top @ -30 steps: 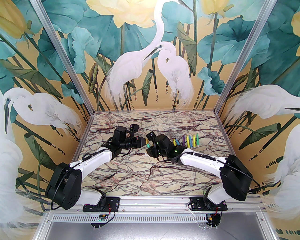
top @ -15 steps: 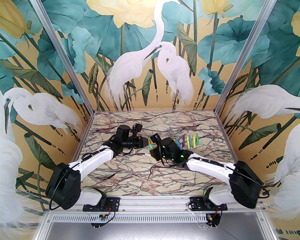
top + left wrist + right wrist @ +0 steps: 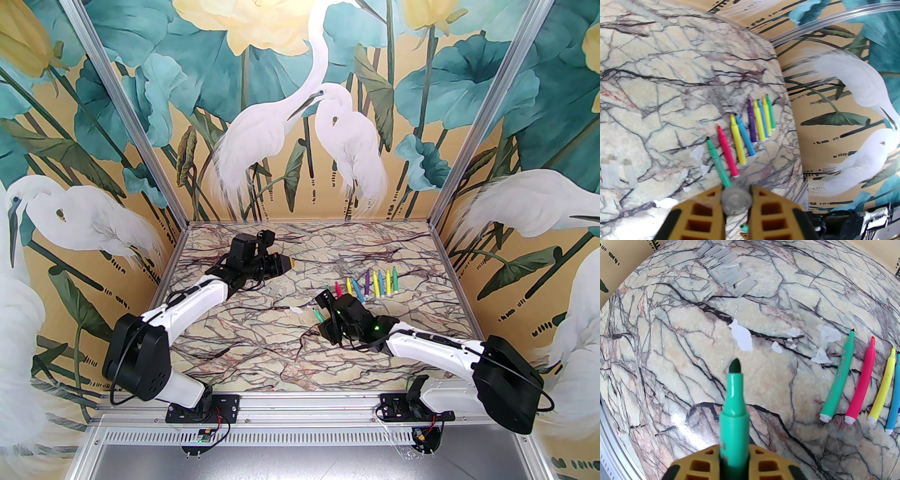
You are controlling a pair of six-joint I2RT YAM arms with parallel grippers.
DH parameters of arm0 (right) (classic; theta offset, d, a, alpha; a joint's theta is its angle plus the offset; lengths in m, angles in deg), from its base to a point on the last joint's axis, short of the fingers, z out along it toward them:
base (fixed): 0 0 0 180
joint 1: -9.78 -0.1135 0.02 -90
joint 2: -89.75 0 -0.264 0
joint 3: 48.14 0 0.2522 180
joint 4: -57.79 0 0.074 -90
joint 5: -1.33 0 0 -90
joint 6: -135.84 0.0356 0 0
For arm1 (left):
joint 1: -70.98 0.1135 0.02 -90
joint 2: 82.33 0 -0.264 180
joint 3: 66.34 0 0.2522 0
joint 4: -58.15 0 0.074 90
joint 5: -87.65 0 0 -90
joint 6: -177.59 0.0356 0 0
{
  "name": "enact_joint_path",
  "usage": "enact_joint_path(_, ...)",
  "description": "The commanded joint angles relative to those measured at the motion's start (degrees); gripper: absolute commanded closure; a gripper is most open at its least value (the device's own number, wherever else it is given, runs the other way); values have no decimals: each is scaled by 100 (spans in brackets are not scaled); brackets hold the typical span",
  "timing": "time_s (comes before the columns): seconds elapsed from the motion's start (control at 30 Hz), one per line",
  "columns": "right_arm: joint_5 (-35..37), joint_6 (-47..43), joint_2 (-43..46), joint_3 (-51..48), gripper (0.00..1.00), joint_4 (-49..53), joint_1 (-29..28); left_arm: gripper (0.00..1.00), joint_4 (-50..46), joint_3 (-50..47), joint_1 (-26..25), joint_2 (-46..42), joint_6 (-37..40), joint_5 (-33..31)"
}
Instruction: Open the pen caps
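A: Walls?
B: Mural panels (image 3: 300, 117) on three sides: white egrets, teal lotus leaves, pale yellow blooms on ochre (aluminium posts (image 3: 142, 140) at the back corners).
A: Surface?
B: Marble-print tabletop (image 3: 262, 356), dark veins, white scuffs (image 3: 740, 336), one glare patch (image 3: 679, 420). Aluminium rail (image 3: 304, 401) along the near edge.

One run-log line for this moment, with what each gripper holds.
left gripper: shut on clear cap | right gripper: shut on green pen, tip bare | table: row of uncapped pens; loose caps

No legible text or labels
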Motion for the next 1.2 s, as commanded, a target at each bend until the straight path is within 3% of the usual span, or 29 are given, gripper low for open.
enact_joint_path(0.0,263,283,-313,202,100,-44,201,100,-981,322,-110,523,600,-675)
enact_joint_path(0.37,523,952,-1860,1522,100,256,792,100,-1714,718,-408,1728,1005,-1473)
enact_joint_path(0.77,468,1060,-2910,2241,86,523,962,100,-1947,967,-429,2328,1143,-1815)
enact_joint_path(1.17,464,1032,-3055,2437,71,740,1059,80,-1971,920,-426,2338,1285,-1802)
